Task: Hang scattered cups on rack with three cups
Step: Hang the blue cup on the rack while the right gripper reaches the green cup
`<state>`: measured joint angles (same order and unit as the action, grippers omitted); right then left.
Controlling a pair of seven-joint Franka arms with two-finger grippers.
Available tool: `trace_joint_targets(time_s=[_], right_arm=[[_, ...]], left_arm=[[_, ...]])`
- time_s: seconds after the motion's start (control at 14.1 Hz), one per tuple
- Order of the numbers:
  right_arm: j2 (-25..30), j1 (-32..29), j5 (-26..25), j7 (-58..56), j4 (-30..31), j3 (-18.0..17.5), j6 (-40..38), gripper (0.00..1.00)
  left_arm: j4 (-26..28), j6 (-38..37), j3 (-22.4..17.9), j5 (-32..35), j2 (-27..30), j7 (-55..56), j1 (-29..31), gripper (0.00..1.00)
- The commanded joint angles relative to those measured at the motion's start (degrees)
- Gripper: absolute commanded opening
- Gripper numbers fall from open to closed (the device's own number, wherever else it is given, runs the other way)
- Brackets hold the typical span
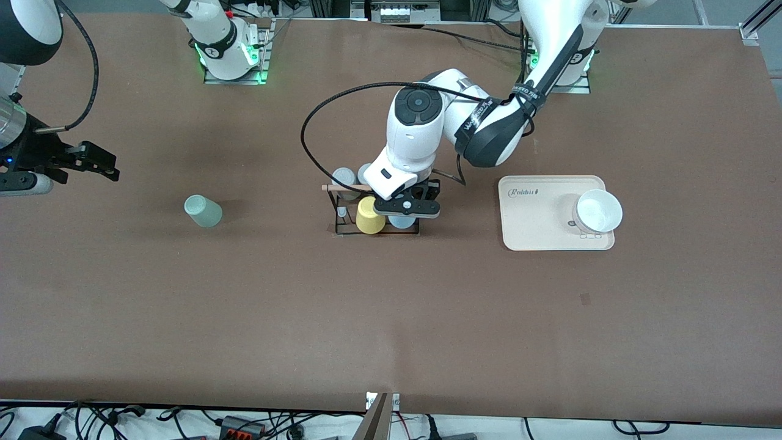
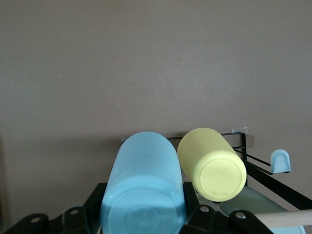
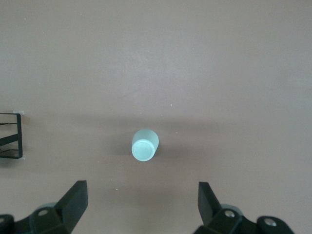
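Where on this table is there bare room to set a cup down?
Bare patches: between the mint cup and the rack, and the whole strip nearer the front camera than both. Crowded: the rack, with the yellow cup and the left gripper holding the blue cup, and the tray with its bowl.

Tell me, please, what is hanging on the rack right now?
On the rack: a yellow cup and grey cups. The left gripper holds the light blue cup there; it covers the peg.

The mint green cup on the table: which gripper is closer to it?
Right. The right gripper hangs open over the table near the mint green cup. The left gripper is at the rack, shut on the light blue cup.
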<state>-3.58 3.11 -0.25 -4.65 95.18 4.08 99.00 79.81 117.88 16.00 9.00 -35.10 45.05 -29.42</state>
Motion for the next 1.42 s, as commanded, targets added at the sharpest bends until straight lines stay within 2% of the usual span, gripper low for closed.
trace_joint_targets(time_s=[0.0,0.78,0.92,0.99,1.06,1.13,1.35], right_arm=[[0.1,-0.1,0.2,0.4,-0.3,0.0,0.1,1.00],[-2.0,-0.2,0.2,0.4,-0.3,0.0,0.1,1.00],[-3.6,-0.1,0.2,0.4,-0.4,0.0,0.2,1.00],[-4.2,0.0,0.2,0.4,-0.4,0.0,0.6,1.00],[-4.5,0.1,0.2,0.4,-0.4,0.0,0.6,1.00],[-6.1,0.0,0.2,0.4,-0.4,0.0,0.7,1.00],[-10.1,-0.1,0.4,0.2,-0.2,0.0,1.5,1.00]], left_arm=[[-1.7,-0.5,0.0,1.7,-1.5,0.3,-1.0,0.30],[-1.3,1.0,0.1,4.6,-5.1,-2.0,-1.9,0.30],[-0.4,1.7,0.1,4.5,-5.0,-3.6,-1.8,0.35],[-0.4,1.7,0.1,4.5,-4.9,-3.6,-1.8,0.49],[-0.4,1.7,0.0,5.0,-4.9,-3.9,-1.8,0.94],[-0.4,1.5,0.0,5.1,-4.9,-4.7,-1.6,1.00],[-0.8,1.0,0.1,5.0,-4.3,-5.9,-1.2,1.00]])
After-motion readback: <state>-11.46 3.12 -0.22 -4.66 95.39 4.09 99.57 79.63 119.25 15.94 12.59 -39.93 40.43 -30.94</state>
